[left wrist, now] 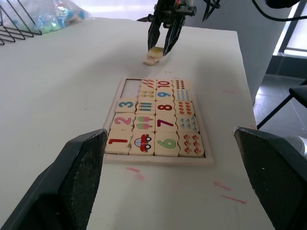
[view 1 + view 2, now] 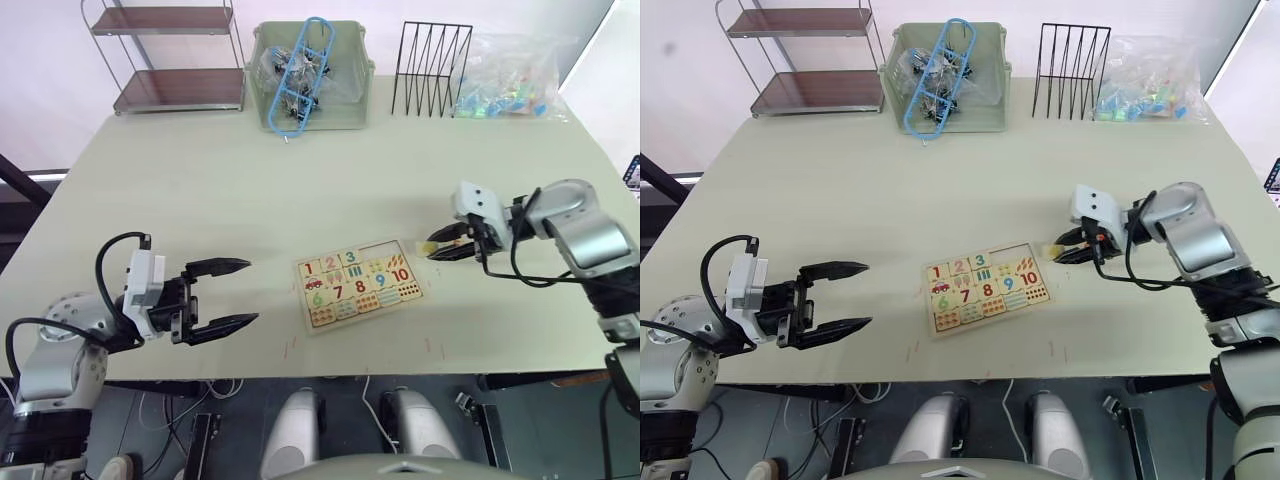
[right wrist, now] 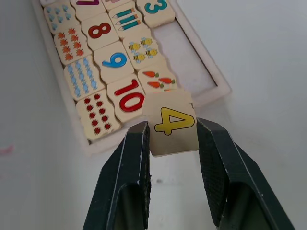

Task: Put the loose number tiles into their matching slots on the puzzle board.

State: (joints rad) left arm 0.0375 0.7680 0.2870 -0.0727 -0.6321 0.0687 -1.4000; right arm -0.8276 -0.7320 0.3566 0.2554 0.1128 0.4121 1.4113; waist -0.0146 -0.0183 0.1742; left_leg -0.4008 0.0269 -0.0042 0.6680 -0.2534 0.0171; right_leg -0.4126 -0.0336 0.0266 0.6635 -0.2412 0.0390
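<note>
1, 2, 3 seated in board (image 2: 361, 288) top row; 4 and 5 slots empty. R gripper (image 3: 169, 132) pinching 4 tile (image 3: 171, 122) just right of board. L gripper (image 2: 222, 296) spread, idle, left. 5 tile not seen.

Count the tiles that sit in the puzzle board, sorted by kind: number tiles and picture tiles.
Number tiles: 8
Picture tiles: 10
Total: 18
</note>
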